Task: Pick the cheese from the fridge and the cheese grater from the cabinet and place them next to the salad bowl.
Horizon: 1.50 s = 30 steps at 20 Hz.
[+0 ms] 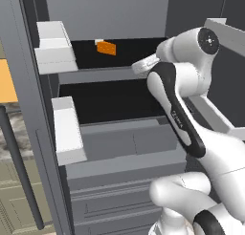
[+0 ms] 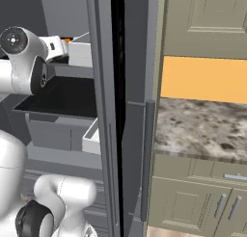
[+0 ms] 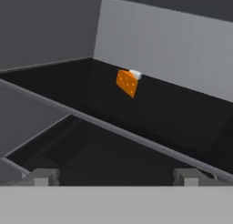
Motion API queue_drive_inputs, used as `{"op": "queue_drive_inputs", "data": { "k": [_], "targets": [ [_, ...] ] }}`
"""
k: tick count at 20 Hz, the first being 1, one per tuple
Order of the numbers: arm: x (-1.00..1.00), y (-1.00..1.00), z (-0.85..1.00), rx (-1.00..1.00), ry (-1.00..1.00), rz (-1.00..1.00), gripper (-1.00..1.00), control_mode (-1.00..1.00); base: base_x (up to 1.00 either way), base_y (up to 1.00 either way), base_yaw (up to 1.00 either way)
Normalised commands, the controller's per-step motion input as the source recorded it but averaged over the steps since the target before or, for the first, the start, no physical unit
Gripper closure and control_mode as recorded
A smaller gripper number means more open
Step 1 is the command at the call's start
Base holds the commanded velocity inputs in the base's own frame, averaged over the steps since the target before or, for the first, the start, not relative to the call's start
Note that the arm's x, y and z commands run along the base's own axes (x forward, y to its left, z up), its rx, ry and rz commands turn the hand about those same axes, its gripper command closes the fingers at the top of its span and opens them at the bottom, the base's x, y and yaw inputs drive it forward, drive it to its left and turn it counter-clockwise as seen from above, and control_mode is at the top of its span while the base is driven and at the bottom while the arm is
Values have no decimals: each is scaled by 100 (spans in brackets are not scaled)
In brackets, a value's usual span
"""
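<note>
The fridge [image 1: 119, 153] stands open with dark shelves, white door bins and grey drawers. On its upper shelf, toward the back wall, lies the cheese [image 1: 106, 48] [image 3: 127, 83], a small orange wedge with a little white piece touching it. My gripper [image 3: 116, 176] is open, its fingertips [image 3: 45, 176] wide apart with nothing between them. It hovers in front of the shelf's edge, well short of the cheese. In the left base view the hand [image 1: 143, 67] sits right of the cheese, at shelf height. The cheese grater and the salad bowl are out of view.
White door bins [image 1: 55, 48] hang on the left door. The right fridge door [image 2: 103, 111] stands edge-on with a grey bar handle [image 2: 147, 159]. Beyond it are a stone counter [image 2: 202, 130], beige drawers below and a beige-olive wall cabinet [image 2: 207, 19] above.
</note>
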Motion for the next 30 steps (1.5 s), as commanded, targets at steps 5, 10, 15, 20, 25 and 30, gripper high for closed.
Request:
{"op": "queue_drive_inputs", "data": {
  "k": [5, 10, 15, 20, 25, 30],
  "targets": [
    [52, 19, 20, 5, 8, 0, -100, -100, 0, 0, 0],
    [61, 2, 3, 5, 11, 0, -100, -100, 0, 0, 0],
    [71, 7, 0, 0, 0, 0, -100, -100, 0, 0, 0],
    [65, 10, -9, 0, 0, 0, -100, -100, 0, 0, 0],
    [63, 23, -8, 2, 5, 0, -100, -100, 0, 0, 0],
    [59, 14, -14, 0, 2, 0, -100, -100, 0, 0, 0]
  ]
}}
